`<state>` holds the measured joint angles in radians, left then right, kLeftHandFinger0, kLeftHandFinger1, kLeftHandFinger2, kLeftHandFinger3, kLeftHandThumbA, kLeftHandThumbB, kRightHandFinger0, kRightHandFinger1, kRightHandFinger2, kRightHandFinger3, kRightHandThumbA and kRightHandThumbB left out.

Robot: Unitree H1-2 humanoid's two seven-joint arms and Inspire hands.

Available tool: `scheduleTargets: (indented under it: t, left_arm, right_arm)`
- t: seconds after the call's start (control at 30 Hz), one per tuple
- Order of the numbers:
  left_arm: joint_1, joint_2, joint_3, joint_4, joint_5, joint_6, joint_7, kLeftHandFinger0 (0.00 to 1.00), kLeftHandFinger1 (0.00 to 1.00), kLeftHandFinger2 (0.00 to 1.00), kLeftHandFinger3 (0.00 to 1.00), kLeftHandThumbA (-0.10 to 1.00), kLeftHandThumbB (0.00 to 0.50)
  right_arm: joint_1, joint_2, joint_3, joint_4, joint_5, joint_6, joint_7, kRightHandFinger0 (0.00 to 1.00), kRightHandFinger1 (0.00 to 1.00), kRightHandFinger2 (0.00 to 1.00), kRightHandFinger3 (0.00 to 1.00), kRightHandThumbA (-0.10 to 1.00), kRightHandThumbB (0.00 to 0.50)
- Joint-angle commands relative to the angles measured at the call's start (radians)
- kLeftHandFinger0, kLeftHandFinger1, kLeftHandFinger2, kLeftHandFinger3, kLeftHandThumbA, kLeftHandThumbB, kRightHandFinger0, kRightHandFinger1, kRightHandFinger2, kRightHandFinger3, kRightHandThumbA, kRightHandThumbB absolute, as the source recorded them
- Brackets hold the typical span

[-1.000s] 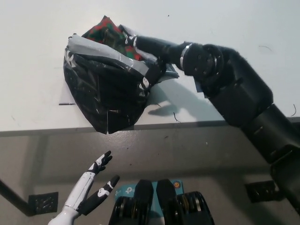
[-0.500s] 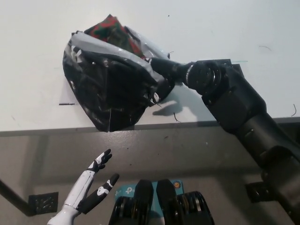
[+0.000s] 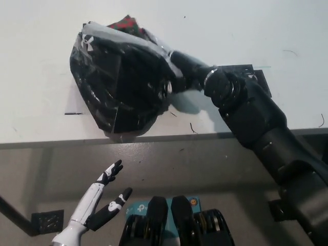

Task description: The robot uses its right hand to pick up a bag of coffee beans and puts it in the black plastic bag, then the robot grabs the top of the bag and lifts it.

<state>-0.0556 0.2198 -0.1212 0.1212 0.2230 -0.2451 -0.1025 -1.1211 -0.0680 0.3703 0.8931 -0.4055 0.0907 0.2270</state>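
Gripping the black plastic bag (image 3: 120, 84) at its three o'clock edge, the right hand (image 3: 179, 72) holds it on the tabletop (image 3: 41, 61); the left hand (image 3: 100, 202) rests open at seven o'clock.

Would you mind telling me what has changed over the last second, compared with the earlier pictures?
The right hand has come down and closed on the black plastic bag and now grips its rim at the right side. The bag's mouth has closed over the red and green coffee bag, of which only a corner shows. The left hand stayed low and open; the table is unchanged.
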Motion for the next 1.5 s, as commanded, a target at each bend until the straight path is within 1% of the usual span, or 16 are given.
scheduleTargets:
  t: [0.0, 0.1, 0.2, 0.43, 0.6, 0.8, 0.83, 0.87, 0.93, 0.97, 1.0, 1.03, 1.07, 1.1, 1.17, 1.47]
  left_arm:
    - [-0.012, 0.004, 0.002, -0.04, -0.006, 0.025, -0.012, 0.96, 1.0, 1.0, 1.0, 0.74, 0.297]
    - [-0.018, 0.007, -0.002, -0.04, 0.002, 0.033, -0.013, 0.97, 1.0, 1.0, 1.0, 0.73, 0.295]
    - [-0.022, 0.011, -0.007, -0.036, 0.009, 0.029, -0.014, 0.97, 1.0, 1.0, 1.0, 0.69, 0.287]
    - [-0.028, 0.015, -0.013, -0.034, 0.011, 0.028, -0.017, 1.0, 1.0, 1.0, 1.0, 0.59, 0.291]
    - [-0.03, 0.013, -0.012, -0.03, 0.003, 0.027, -0.016, 0.99, 1.0, 1.0, 1.0, 0.53, 0.299]
    - [-0.028, 0.011, -0.012, -0.037, -0.006, 0.04, -0.021, 0.99, 1.0, 1.0, 1.0, 0.51, 0.316]
    - [-0.027, 0.01, -0.012, -0.041, -0.006, 0.045, -0.021, 0.99, 1.0, 1.0, 1.0, 0.52, 0.327]
    - [-0.027, 0.01, -0.012, -0.045, -0.008, 0.049, -0.023, 0.99, 1.0, 1.0, 1.0, 0.52, 0.33]
    - [-0.029, 0.013, -0.016, -0.046, 0.002, 0.046, -0.022, 0.98, 1.0, 1.0, 1.0, 0.53, 0.328]
    - [-0.03, 0.013, -0.017, -0.047, 0.001, 0.048, -0.023, 0.98, 1.0, 1.0, 1.0, 0.53, 0.33]
    - [-0.03, 0.013, -0.017, -0.047, 0.0, 0.049, -0.024, 0.98, 1.0, 1.0, 1.0, 0.53, 0.331]
    - [-0.032, 0.014, -0.019, -0.047, 0.005, 0.048, -0.023, 0.98, 1.0, 1.0, 1.0, 0.53, 0.333]
    - [-0.033, 0.015, -0.02, -0.047, 0.008, 0.048, -0.022, 0.98, 1.0, 1.0, 1.0, 0.53, 0.333]
    - [-0.034, 0.015, -0.021, -0.048, 0.009, 0.051, -0.023, 0.97, 1.0, 1.0, 1.0, 0.52, 0.333]
    - [-0.033, 0.015, -0.023, -0.05, 0.008, 0.054, -0.023, 0.97, 1.0, 1.0, 1.0, 0.5, 0.326]
    - [-0.038, 0.024, -0.031, -0.059, 0.01, 0.056, -0.026, 0.98, 1.0, 1.0, 1.0, 0.5, 0.333]
  right_arm:
    - [-0.119, 0.0, -0.042, -0.081, 0.014, -0.005, -0.042, 0.0, 0.22, 0.51, 0.55, -0.08, 0.176]
    - [-0.139, 0.001, -0.05, -0.09, 0.014, -0.032, -0.036, 0.0, 0.21, 0.52, 0.58, -0.1, 0.2]
    - [-0.148, -0.005, -0.046, -0.105, 0.01, -0.065, -0.029, 0.0, 0.25, 0.57, 0.59, -0.1, 0.22]
    - [-0.182, -0.011, -0.022, -0.132, -0.015, -0.007, 0.01, 0.0, 0.33, 0.62, 0.64, -0.1, 0.248]
    - [-0.223, -0.016, 0.003, -0.131, -0.032, 0.008, 0.043, 0.01, 0.38, 0.67, 0.72, -0.09, 0.236]
    - [-0.291, -0.014, 0.007, -0.078, -0.027, 0.003, 0.072, 0.0, 0.36, 0.65, 0.71, -0.1, 0.208]
    - [-0.306, -0.015, 0.01, -0.065, -0.029, 0.001, 0.08, 0.01, 0.37, 0.67, 0.72, -0.04, 0.19]
    - [-0.336, -0.013, 0.016, -0.029, -0.037, -0.008, 0.075, 0.01, 0.37, 0.64, 0.68, 0.1, 0.187]
    - [-0.376, -0.007, 0.012, 0.026, -0.032, -0.038, 0.06, 0.03, 0.38, 0.62, 0.64, 0.15, 0.178]
    - [-0.392, -0.006, 0.015, 0.033, -0.04, -0.022, 0.054, 0.17, 0.57, 0.87, 0.88, 0.22, 0.164]
    - [-0.399, -0.005, 0.016, 0.038, -0.043, -0.015, 0.051, 0.29, 0.69, 0.89, 0.86, 0.25, 0.167]
    - [-0.44, 0.0, 0.003, 0.075, -0.032, -0.027, 0.034, 0.4, 0.67, 0.72, 0.48, 0.48, 0.163]
    - [-0.457, 0.002, -0.001, 0.092, -0.029, -0.031, 0.028, 0.28, 0.55, 0.64, 0.48, 0.51, 0.164]
    - [-0.48, 0.005, -0.003, 0.117, -0.028, -0.032, 0.02, 0.14, 0.47, 0.62, 0.44, 0.54, 0.159]
    - [-0.514, 0.009, 0.0, 0.152, -0.036, -0.03, 0.002, 0.04, 0.39, 0.61, 0.43, 0.53, 0.157]
    - [-0.594, 0.017, -0.01, 0.263, -0.023, -0.101, -0.049, 0.02, 0.37, 0.6, 0.42, 0.41, 0.181]
